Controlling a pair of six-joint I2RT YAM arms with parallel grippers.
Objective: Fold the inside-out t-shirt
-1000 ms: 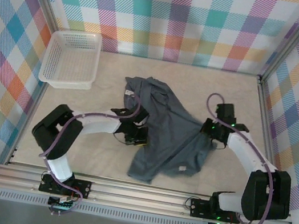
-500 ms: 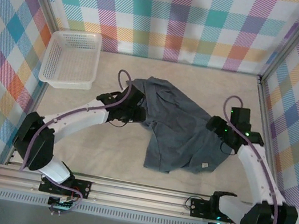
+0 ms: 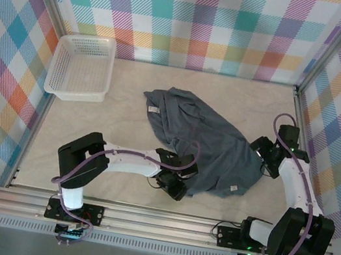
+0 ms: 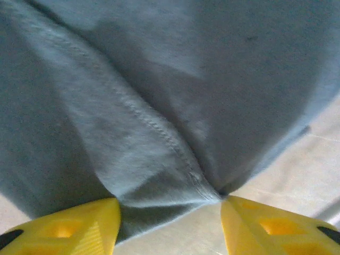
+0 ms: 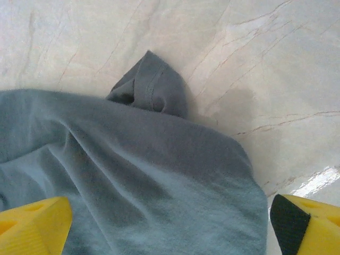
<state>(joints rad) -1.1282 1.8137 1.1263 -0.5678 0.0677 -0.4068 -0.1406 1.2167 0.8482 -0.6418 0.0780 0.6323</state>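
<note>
**A:** Where is the t-shirt (image 3: 204, 143), and what are the grippers doing?

**B:** From above, the dark slate-grey shirt lies crumpled in the middle of the table (image 3: 121, 106), running from 11 o'clock to 4 o'clock. The left gripper (image 3: 177, 183) sits at the shirt's 6 o'clock edge. Its yellow fingers are parted, with a stitched seam (image 4: 159, 130) between them, and nothing is pinched. The right gripper (image 3: 263, 156) is at the 3 o'clock edge, jaws spread wide over the cloth and holding nothing. A white mesh basket (image 3: 86, 38) stands well apart at 10 o'clock.

**A:** What could go wrong from here?

**B:** The cloth is bunched in layers. If the left jaws close here they may catch two layers at once, or only a fold, and lifting that would drag the heap without spreading it. The right jaws sit near the very edge, so they may close on too little cloth and let it slip out. If both arms pull on unmatched spots, the shirt could twist further.

**A:** What is hard to make out?

**B:** I cannot find the collar or either sleeve with any certainty. The right wrist view shows a small hemmed flap (image 5: 151, 87) poking out at 12 o'clock, which could be a sleeve or a corner. A white label (image 3: 233, 189) shows near 5 o'clock. The left gripper hides the cloth beneath it.
</note>
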